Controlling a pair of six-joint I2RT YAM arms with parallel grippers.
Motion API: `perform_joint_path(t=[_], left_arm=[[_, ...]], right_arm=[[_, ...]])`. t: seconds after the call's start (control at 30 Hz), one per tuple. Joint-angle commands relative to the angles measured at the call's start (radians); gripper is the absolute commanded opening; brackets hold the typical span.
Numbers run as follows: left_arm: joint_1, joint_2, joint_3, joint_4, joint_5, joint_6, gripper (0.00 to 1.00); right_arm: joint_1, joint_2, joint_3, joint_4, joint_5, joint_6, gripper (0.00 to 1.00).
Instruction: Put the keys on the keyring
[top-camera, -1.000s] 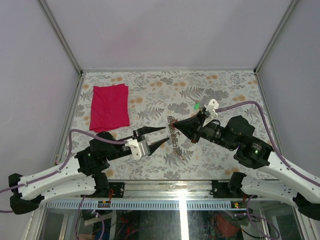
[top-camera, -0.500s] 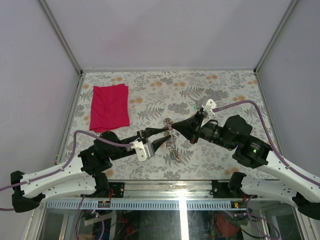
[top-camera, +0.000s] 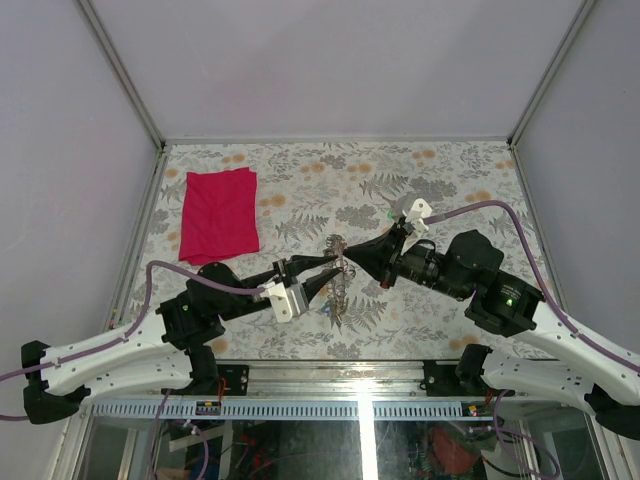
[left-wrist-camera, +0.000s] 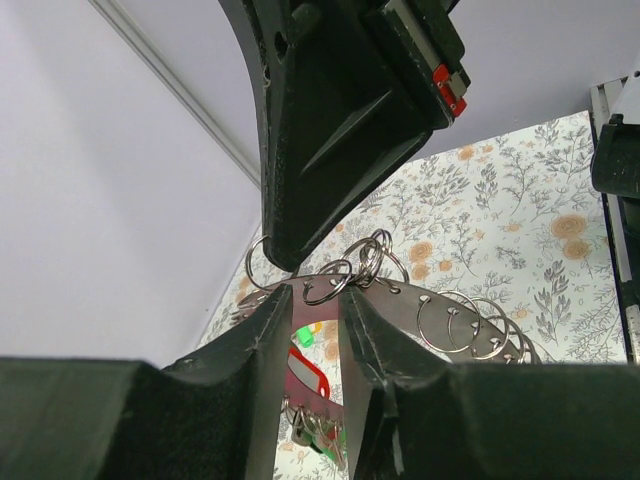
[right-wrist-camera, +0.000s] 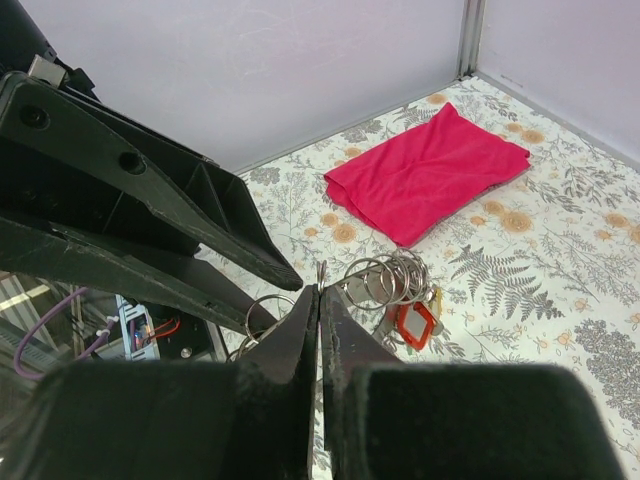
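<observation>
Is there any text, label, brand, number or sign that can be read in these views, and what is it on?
None can be read.
The red key tag has a pale label window, but no writing on it is legible.
No lettering shows on the red cloth or the floral table.

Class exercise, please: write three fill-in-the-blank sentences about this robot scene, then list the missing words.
1. The cloth on the table is ____ in colour.
2. The cloth lies on the ____ arm's side of the table.
3. The right gripper, its fingers shut, pinches the ____.
Missing words: red; left; keyring.
</observation>
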Motion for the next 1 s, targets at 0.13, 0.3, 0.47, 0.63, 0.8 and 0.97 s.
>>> perform_joint_path(t=[0.13,0.3,0.47,0.63,0.8,0.97], left_arm=[[-0.010,-0.001,0.030,0.079,0.001,0.002,0.26],[-0.010,-0.001,0.032,0.073,0.005,0.001,0.16],[-0.010,-0.002,0.038,0.055,0.013,-0.007,0.02],[-0.010,-0.001,0.048,0.034,-0.004,-0.071,0.00],[-0.010,0.007,0.063,0.024,-0.028,-0.192,0.00],[-0.011,0.003,0.063,0.035,-0.015,-0.294,0.00]], right_arm=[[0.005,-0.001,0.064,0.098,-0.009,0.010,0.00],[0.006,-0.003,0.064,0.094,-0.009,0.009,0.00],[0.005,-0.007,0.064,0.090,-0.004,0.009,0.00],[0.005,-0.012,0.062,0.085,0.003,0.005,0.00],[0.005,-0.019,0.061,0.090,0.004,0.002,0.00],[0.005,-0.019,0.062,0.089,0.002,-0.003,0.00]])
